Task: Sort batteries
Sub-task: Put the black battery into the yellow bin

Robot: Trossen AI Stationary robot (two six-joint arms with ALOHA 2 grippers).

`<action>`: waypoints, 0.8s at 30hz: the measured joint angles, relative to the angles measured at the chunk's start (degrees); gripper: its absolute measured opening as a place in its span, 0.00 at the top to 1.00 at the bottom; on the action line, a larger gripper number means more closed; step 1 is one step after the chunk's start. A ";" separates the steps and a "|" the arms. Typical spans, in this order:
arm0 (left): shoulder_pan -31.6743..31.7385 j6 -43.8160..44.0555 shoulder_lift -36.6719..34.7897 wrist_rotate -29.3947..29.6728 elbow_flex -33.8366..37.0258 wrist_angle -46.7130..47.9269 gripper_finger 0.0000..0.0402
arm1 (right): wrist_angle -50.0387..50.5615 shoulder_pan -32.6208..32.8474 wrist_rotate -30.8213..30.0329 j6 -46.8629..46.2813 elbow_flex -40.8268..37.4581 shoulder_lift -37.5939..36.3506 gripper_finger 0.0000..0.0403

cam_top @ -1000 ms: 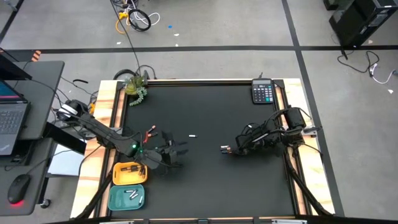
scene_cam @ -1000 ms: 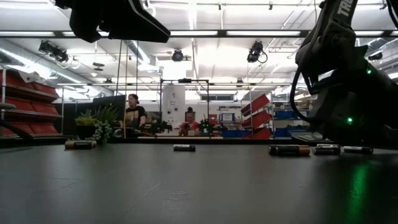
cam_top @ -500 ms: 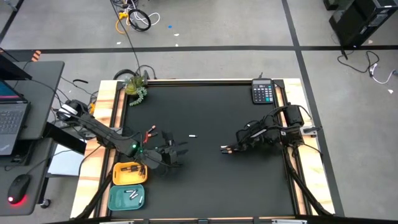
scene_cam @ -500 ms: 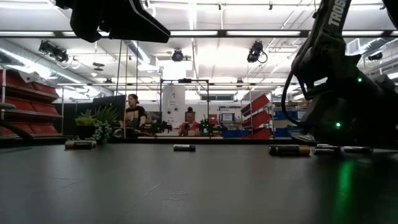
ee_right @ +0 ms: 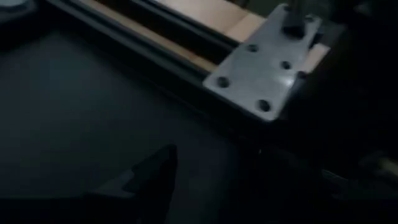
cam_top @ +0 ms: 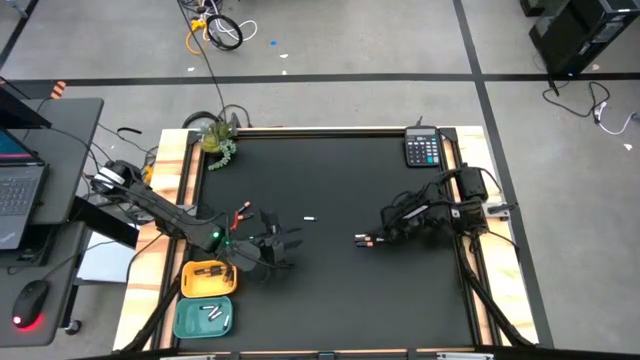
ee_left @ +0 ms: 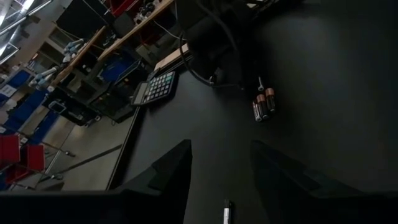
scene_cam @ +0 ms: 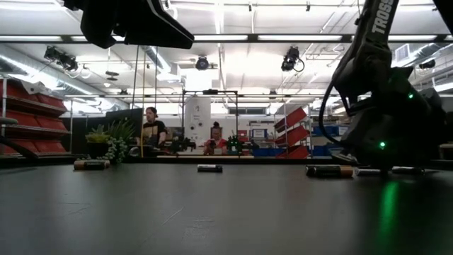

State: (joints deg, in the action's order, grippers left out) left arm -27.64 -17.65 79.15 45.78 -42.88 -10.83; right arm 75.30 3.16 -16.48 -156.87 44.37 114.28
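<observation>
Dark batteries with copper ends (ee_left: 263, 106) lie side by side on the black table, right of its middle (cam_top: 362, 239). My right gripper (cam_top: 378, 237) stands low beside them, open, with nothing between its fingers (ee_right: 214, 186). One white battery (cam_top: 309, 217) lies alone near the middle, and more batteries (cam_top: 240, 210) lie at the left. My left gripper (ee_left: 221, 174) hangs open above the table left of the middle (cam_top: 288, 250), holding nothing. In the low view the batteries (scene_cam: 329, 171) rest on their sides in front of my right arm (scene_cam: 389, 106).
A yellow tray (cam_top: 207, 278) and a teal tray (cam_top: 204, 318), each with batteries in it, sit at the near left corner. A calculator (cam_top: 423, 148) lies at the far right and a small plant (cam_top: 217, 138) at the far left. Wooden rails edge the table.
My right gripper has shifted a little toward the table's left, sunk slightly and rolled about its own axis, staying open. In the low view the arm now partly covers the batteries at the far right. My left arm has kept still.
</observation>
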 joint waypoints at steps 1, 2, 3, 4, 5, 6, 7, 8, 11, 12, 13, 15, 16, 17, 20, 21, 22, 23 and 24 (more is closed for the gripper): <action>0.00 0.00 0.00 0.00 -0.01 -0.02 0.57 | -0.88 -0.48 -0.94 0.05 -0.10 0.00 0.39; 0.00 -0.01 0.00 0.02 -0.01 -0.05 0.57 | -1.63 -0.98 -1.89 0.39 -0.25 0.00 0.39; 0.00 0.00 0.00 0.02 -0.01 -0.09 0.57 | -2.08 -1.56 -2.74 0.78 -0.43 0.00 0.39; 0.00 -0.02 0.00 0.02 -0.01 -0.13 0.57 | -2.47 -2.07 -3.28 1.19 -0.60 0.00 0.39; 0.00 -0.02 0.00 0.02 -0.01 -0.20 0.57 | -2.73 -2.56 -3.62 1.71 -0.85 0.00 0.39; 0.00 0.00 0.00 0.04 -0.01 -0.32 0.57 | -2.89 -2.98 -3.74 2.04 -1.13 0.00 0.39; 0.00 -0.02 0.00 0.04 -0.01 -0.41 0.57 | -2.96 -3.35 -3.75 2.14 -1.38 0.00 0.39; 0.00 -0.02 0.00 0.04 -0.01 -0.46 0.57 | -3.08 -3.64 -3.70 2.14 -1.63 0.00 0.39; 0.00 -0.02 0.00 0.05 -0.01 -0.46 0.57 | -3.20 -3.99 -3.62 2.01 -2.04 -0.02 0.38; 0.00 -0.02 0.00 0.07 -0.04 -0.46 0.57 | -3.26 -4.05 -3.59 1.98 -2.11 -0.04 0.38; 0.00 -0.04 0.00 0.07 -0.11 -0.45 0.57 | -3.30 -4.07 -3.51 1.97 -2.16 -0.04 0.38; 0.00 -0.07 0.00 0.07 -0.55 -0.40 0.57 | -3.49 -4.06 -3.29 1.84 -2.23 -0.04 0.38; 0.00 -0.13 0.00 0.09 -0.88 -0.41 0.57 | -3.63 -4.05 -3.05 1.77 -2.35 -0.07 0.38; 0.01 -0.15 0.00 0.10 -1.25 -0.34 0.57 | -3.86 -4.04 -2.52 1.36 -2.64 -0.07 0.39; -0.17 -0.17 -0.02 0.20 -2.37 0.51 0.57 | -4.30 -3.12 0.88 -0.01 -3.82 -0.17 0.39; -0.23 -0.26 -0.02 0.19 -2.67 0.82 0.57 | -4.46 -2.47 1.72 -0.13 -4.14 -0.17 0.39; -0.24 -0.28 -0.02 0.18 -3.01 1.46 0.57 | -4.62 -1.66 2.09 -0.20 -4.37 -0.17 0.39; -0.26 -0.29 -0.02 0.17 -3.37 2.29 0.57 | -4.73 -0.65 2.31 -0.29 -4.41 -0.17 0.39; -0.26 -0.28 -0.02 0.20 -3.66 2.97 0.57 | -4.79 0.50 2.60 -0.55 -4.42 -0.14 0.39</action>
State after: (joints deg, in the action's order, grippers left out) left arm -27.90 -17.93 79.13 45.98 -46.54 -7.86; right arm 70.51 3.66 -13.88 -157.42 39.94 114.14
